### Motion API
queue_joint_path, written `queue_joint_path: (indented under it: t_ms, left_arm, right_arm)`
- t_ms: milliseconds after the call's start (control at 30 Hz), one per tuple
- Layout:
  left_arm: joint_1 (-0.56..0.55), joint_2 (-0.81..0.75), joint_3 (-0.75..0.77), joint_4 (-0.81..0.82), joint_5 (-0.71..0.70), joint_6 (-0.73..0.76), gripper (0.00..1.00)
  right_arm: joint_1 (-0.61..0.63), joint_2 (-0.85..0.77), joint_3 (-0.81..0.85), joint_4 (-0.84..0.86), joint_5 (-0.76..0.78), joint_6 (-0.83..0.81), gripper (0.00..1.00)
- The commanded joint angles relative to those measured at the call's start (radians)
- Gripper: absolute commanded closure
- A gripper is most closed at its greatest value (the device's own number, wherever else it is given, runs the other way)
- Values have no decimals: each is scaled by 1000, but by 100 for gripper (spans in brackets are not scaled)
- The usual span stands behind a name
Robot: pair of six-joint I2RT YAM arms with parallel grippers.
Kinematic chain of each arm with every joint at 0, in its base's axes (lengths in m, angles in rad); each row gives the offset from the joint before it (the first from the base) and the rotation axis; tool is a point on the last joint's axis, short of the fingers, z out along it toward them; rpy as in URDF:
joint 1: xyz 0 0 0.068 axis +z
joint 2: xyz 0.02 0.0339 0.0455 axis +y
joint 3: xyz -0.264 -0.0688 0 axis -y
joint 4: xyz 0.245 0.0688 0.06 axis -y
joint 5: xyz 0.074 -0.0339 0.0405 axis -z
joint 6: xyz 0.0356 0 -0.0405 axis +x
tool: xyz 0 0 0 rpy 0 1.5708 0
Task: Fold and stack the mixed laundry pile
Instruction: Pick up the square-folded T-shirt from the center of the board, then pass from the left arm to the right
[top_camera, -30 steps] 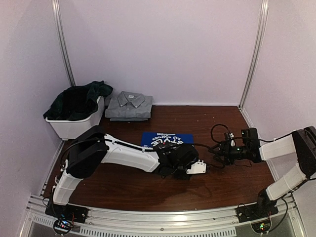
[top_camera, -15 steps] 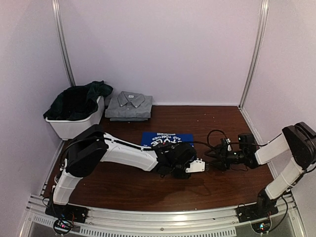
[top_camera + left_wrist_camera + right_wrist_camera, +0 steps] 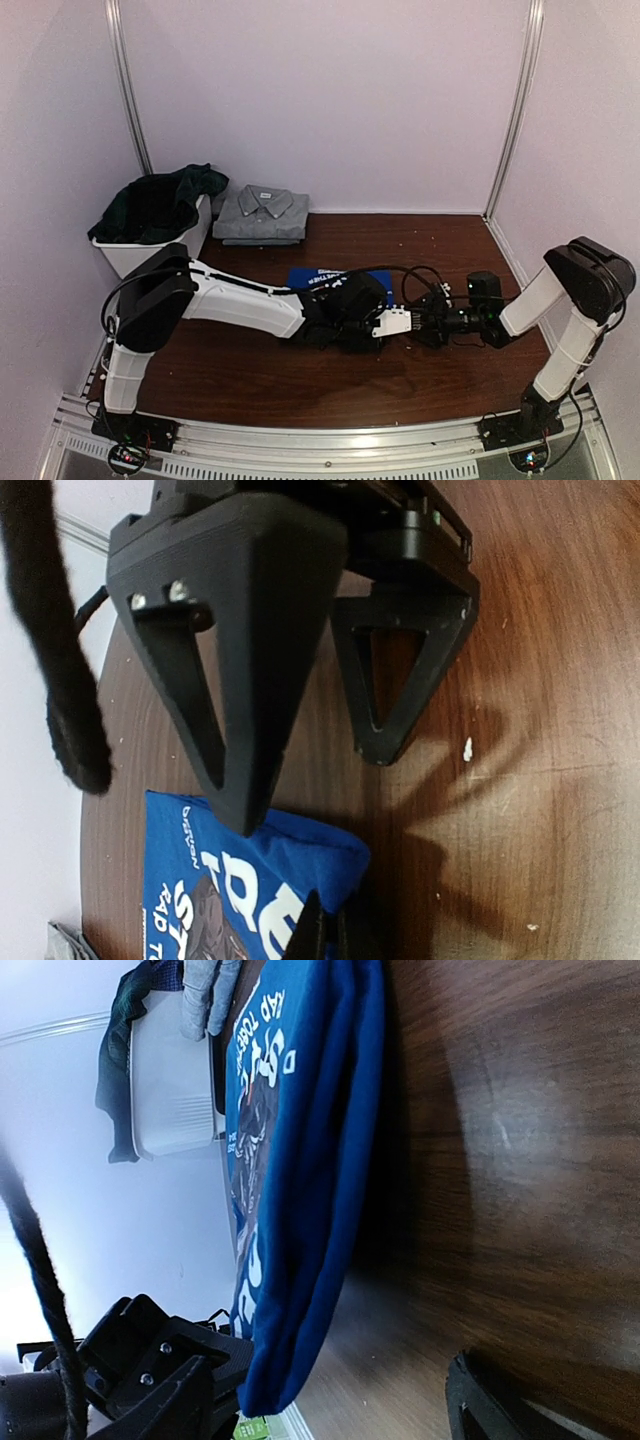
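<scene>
A white plastic laundry basket (image 3: pixel 130 255) stands at the back left corner of a dark brown wooden table (image 3: pixel 300 385), near pale lilac walls (image 3: pixel 330 100).

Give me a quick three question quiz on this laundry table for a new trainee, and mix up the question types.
1. True or false: the folded royal-blue printed T-shirt lies inside the white plastic basket.
2. What lies beside the basket? A) folded grey collared shirt B) red towel C) yellow sock
3. Fill in: the jaws of the right gripper stand ___.
Key: 1 false; 2 A; 3 open.
</scene>
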Motion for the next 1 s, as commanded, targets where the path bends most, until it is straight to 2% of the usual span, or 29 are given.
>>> queue_joint_path:
  t_ms: [0, 200, 333, 967]
  left_arm:
    - [4, -55, -21, 65, 28, -15, 100]
    - [3, -70, -41, 76, 27, -16, 100]
    - [3, -75, -45, 78, 31, -19, 100]
    - [0, -101, -99, 106, 56, 13, 100]
  right_arm:
    - [23, 62, 40, 101, 15, 66, 20]
    - [58, 168, 95, 218, 6, 149, 25]
    - [95, 246, 140, 309, 7, 220, 34]
    - [134, 455, 300, 427, 0, 370, 62]
